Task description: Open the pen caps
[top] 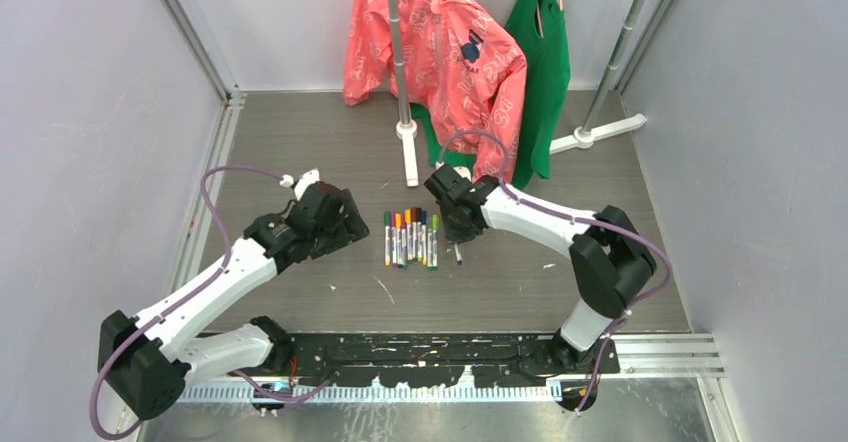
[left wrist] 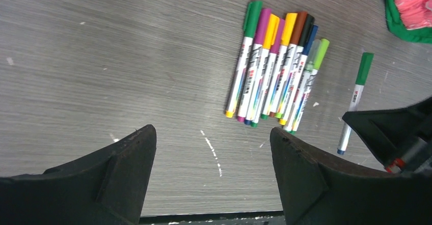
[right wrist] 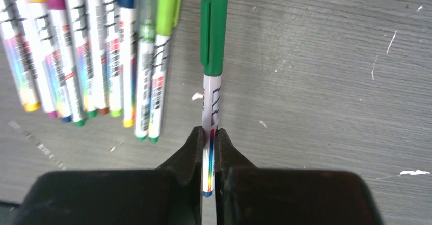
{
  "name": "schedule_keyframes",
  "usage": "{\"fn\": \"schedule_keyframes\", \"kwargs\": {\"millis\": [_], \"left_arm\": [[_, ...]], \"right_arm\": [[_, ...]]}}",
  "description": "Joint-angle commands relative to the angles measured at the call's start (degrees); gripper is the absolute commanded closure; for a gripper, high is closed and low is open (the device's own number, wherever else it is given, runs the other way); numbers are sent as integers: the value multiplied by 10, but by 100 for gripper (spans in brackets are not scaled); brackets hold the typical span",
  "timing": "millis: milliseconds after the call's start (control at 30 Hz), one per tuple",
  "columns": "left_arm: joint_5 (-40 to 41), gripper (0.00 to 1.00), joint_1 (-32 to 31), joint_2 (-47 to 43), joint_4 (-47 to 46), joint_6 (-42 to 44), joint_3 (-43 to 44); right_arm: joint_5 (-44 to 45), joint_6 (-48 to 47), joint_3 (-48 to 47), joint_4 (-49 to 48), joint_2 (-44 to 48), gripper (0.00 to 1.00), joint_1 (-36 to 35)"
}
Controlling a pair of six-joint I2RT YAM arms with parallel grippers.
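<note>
Several pens [top: 412, 238] lie side by side in a row at mid table, each with its coloured cap on; the row also shows in the left wrist view [left wrist: 277, 67] and the right wrist view [right wrist: 91, 52]. One pen [right wrist: 210, 100] with a green cap [right wrist: 213, 31] lies apart, just right of the row [left wrist: 355, 97]. My right gripper [right wrist: 209, 136] is shut on this pen's white barrel near its blue tail end, low at the table [top: 457, 230]. My left gripper [left wrist: 213, 133] is open and empty, left of the row [top: 335, 224].
A pink jacket [top: 450, 52] and a green garment [top: 545, 62] hang from a rack at the back. The rack's pole and white foot [top: 408, 142] stand just behind the pens. Grey walls close in the left and right sides.
</note>
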State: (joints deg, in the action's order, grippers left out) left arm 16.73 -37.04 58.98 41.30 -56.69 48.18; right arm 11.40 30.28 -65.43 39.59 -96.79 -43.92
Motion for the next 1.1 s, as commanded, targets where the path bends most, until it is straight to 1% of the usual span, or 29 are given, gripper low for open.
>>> {"fn": "schedule_keyframes", "kwargs": {"millis": [0,233,267,333,500,567,800,1067], "left_arm": [[-51,18,-2,28,-84,-12,19],[-148,17,-2,94,-196,-36,26],[-159,17,-3,102,-206,-39,29],[-177,17,-2,118,-224,-48,37],[-204,17,-3,145,-256,-71,46],[-216,20,-3,154,-270,-83,44],[-240,35,-5,173,-305,-116,19],[-248,42,-8,181,-300,-135,10]], "right_arm": [[-36,0,-34,37,69,99,-14],[-103,17,-21,36,109,99,-41],[-106,18,-19,32,112,99,-46],[-139,23,-17,24,116,99,-56],[-165,35,-18,2,122,99,-83],[-172,36,-19,-4,122,99,-87],[-185,35,-30,-17,123,99,-88],[-192,29,-48,-32,110,99,-88]]}}
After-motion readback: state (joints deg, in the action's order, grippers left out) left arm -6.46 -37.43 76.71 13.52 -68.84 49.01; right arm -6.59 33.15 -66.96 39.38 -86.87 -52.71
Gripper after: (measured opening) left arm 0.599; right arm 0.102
